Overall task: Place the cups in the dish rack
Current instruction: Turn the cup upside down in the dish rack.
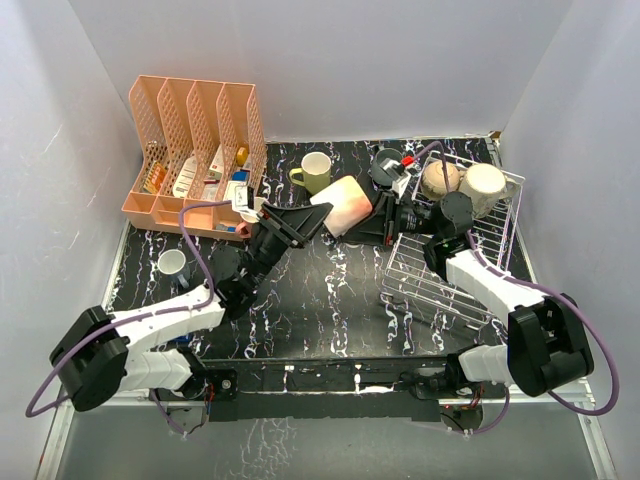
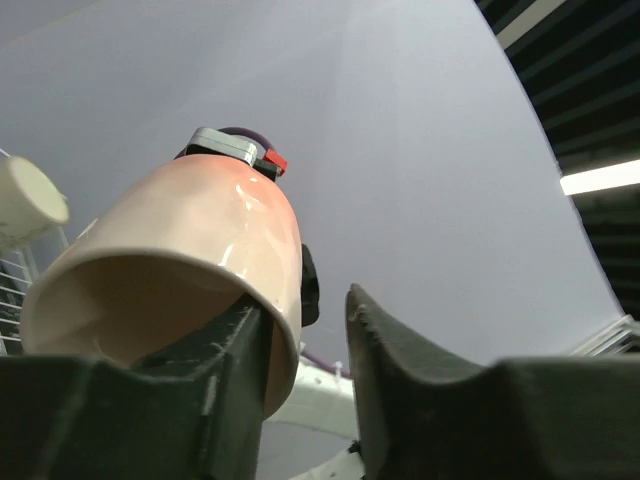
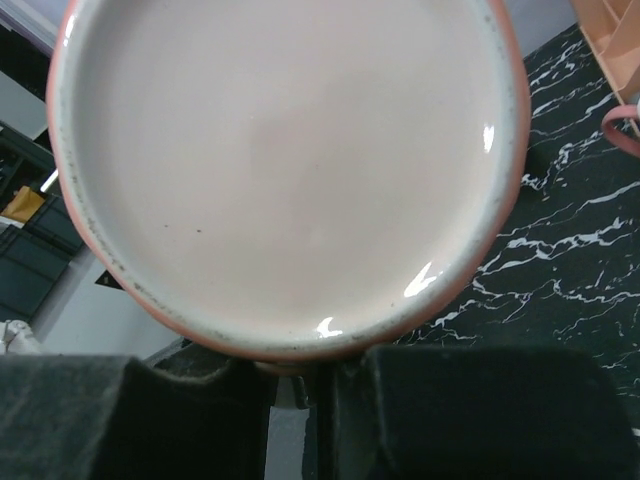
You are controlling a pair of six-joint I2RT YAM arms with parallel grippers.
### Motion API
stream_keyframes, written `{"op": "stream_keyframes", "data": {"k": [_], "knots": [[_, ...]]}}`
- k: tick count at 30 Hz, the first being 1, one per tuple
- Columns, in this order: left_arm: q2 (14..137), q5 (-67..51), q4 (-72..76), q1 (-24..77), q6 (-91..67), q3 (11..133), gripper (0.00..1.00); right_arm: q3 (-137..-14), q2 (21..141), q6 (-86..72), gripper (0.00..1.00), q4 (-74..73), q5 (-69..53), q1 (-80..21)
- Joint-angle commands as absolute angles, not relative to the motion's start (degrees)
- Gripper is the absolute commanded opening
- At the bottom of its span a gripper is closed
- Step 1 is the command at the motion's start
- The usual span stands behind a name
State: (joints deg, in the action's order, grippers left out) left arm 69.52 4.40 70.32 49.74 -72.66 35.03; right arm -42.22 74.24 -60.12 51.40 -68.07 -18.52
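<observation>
Cups sit in three places seen from overhead. Two, a tan cup [image 1: 438, 178] and a cream cup [image 1: 483, 186], already lie in the dish rack [image 1: 440, 285] at 3 o'clock. A yellow-green cup [image 1: 315, 172] stands at 12 o'clock on the table [image 1: 320, 310], and a small pale cup [image 1: 172, 262] at 9 o'clock, near the peach organizer [image 1: 190, 130]. A pink cup [image 1: 345, 207] hangs on its side over the middle, between the left claw [image 1: 318, 218] and the right claw [image 1: 383, 222]. I'd call the job under halfway: two loaded, one in transit, at least two waiting.

From the left wrist, the pink cup's [image 2: 190, 240] rim sits between the fingers. One is inside the mouth and the other stands just clear of the wall, so the left claw [image 2: 310, 340] is narrowly open, not pinching.

From the right wrist, the pink cup's [image 3: 290, 160] round end fills the frame. The right claw [image 3: 300, 400] has its fingers nearly together on the lower edge, probably the handle, though that's hard to make out. This claw seems to carry it.
</observation>
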Motion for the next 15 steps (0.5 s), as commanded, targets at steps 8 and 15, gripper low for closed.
{"op": "stream_keyframes", "data": {"k": [8,15], "knots": [[55.8,3.8,64.0,50.5,-67.4,27.9,0.65,-44.2,71.0,-57.1,0.08,51.6,-70.9,-14.0],[46.9,3.4,39.1,50.4,-60.5,27.6,0.78,-48.0,67.6,-38.1,0.08,33.1,-76.3,-9.4]]}}
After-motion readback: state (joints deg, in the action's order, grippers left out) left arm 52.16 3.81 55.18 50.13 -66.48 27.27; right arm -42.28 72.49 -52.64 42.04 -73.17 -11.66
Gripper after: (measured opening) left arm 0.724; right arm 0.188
